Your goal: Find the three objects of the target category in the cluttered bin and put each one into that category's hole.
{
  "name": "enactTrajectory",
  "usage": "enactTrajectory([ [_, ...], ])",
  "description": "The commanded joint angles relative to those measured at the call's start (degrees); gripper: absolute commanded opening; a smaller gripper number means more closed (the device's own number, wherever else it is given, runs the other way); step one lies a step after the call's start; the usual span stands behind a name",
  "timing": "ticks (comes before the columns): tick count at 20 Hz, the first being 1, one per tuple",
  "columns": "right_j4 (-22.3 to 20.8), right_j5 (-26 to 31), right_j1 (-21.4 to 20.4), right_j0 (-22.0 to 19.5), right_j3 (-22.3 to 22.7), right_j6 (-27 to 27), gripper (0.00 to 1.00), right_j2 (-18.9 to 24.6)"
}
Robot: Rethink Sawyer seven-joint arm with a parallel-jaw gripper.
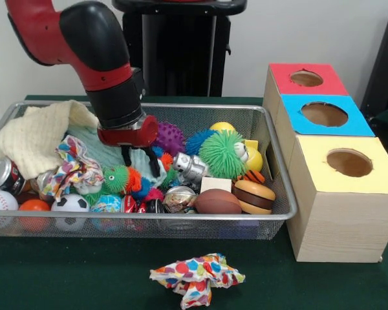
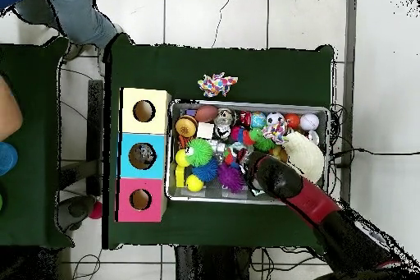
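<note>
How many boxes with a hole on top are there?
3, in a row beside the bin: a red-topped box farthest back, a blue-topped box in the middle and a yellow-topped box nearest the camera. None look hidden.

One camera sat low and close at the tabletop (image 1: 64, 278) edge, facing the wire bin (image 1: 281, 194) and three boxes (image 1: 339, 194). The other looked straight down from high up, taking in surrounding floor (image 2: 221, 14). Both shared the bin (image 2: 250, 106) and boxes (image 2: 125, 155).
</note>
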Motion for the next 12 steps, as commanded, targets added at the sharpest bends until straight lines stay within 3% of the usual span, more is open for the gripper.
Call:
enactTrajectory([
  [1, 2.74, -0.9, 5.23, -0.01, 4.89, 11.27, 1.0, 7.37],
  [6, 2.56, -0.57, 5.06, 0.29, 5.01, 10.74, 1.0, 7.14],
  [7, 2.33, 0.03, 3.99, 1.58, 4.63, 10.56, 1.0, 5.67],
  [10, -0.23, 7.8, -1.55, 9.64, 1.02, 7.31, 1.0, -4.81],
  [12, -1.89, 8.93, -3.01, 12.0, -0.68, 5.55, 1.0, -8.33],
])
